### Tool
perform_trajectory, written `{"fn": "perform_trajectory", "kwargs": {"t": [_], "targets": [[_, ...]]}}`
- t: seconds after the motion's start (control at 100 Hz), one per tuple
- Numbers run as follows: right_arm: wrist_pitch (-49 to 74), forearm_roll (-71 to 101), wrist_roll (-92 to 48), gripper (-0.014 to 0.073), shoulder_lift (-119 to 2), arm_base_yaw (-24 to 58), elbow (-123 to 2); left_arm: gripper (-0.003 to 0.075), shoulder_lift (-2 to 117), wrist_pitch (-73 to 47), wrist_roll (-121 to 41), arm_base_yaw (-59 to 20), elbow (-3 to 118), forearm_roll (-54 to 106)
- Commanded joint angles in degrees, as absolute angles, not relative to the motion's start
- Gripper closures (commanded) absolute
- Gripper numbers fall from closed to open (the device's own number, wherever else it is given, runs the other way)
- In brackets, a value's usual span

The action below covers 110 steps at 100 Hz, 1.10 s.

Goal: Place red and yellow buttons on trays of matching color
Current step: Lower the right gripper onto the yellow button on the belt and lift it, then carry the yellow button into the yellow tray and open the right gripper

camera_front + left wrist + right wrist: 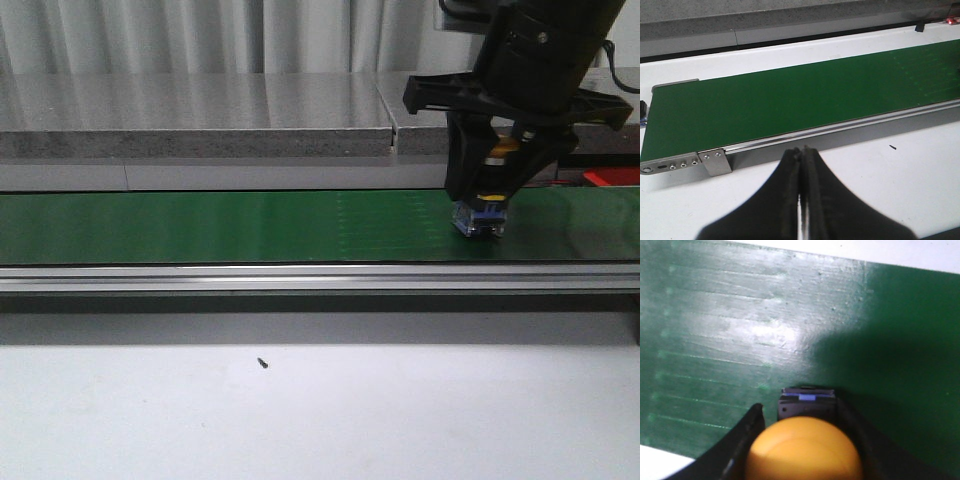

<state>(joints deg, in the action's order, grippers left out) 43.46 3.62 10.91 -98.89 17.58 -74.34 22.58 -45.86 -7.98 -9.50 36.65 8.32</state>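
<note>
on the green conveyor belt, toward its right end in the front view, the yellow button stands between the fingers of the right gripper. its jaws are closed against the button's sides. the front view shows the button's clear blue-tinted base low against the belt, though whether it touches the belt cannot be told. the yellow cap peeks out above the base, between the black fingers.

the right wrist view gives what the front view hides: the rounded yellow cap seen from above, filling the space between the two dark fingers, and beyond it the dark square body of the button with a small blue strip. a bright glare patch lies on the belt beside the button in this view.

the left wrist view shows the far other end of the belt, with its metal end bracket and screws, and the left gripper hanging over the white table in front of the belt, its jaws pressed together on nothing. a small dark speck lies on the table, seen in both the front and left wrist views. behind the belt, at the right edge of the front view, a red tray shows partly.
</note>
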Motion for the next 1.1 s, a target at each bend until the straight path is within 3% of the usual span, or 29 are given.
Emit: {"fn": "perform_trajectory", "kwargs": {"t": [0.0,0.26,0.6,1.09], "targets": [[40.65,3.32,10.90,0.0358,-92.78,17.14,-73.83,0.0739,23.04,-41.88,-7.91,-10.00,38.13,9.34],[40.66,1.03,10.90,0.0358,-82.22,13.25,-64.70,0.0739,23.04,-41.88,-7.91,-10.00,38.13,9.34],[42.92,-2.06,10.90,0.0358,-68.86,-0.60,-53.36,0.0739,23.04,-41.88,-7.91,-10.00,38.13,9.34],[36.12,-3.31,14.06,0.0358,-68.10,-22.14,-45.05,0.0739,23.04,-41.88,-7.91,-10.00,38.13,9.34]]}}
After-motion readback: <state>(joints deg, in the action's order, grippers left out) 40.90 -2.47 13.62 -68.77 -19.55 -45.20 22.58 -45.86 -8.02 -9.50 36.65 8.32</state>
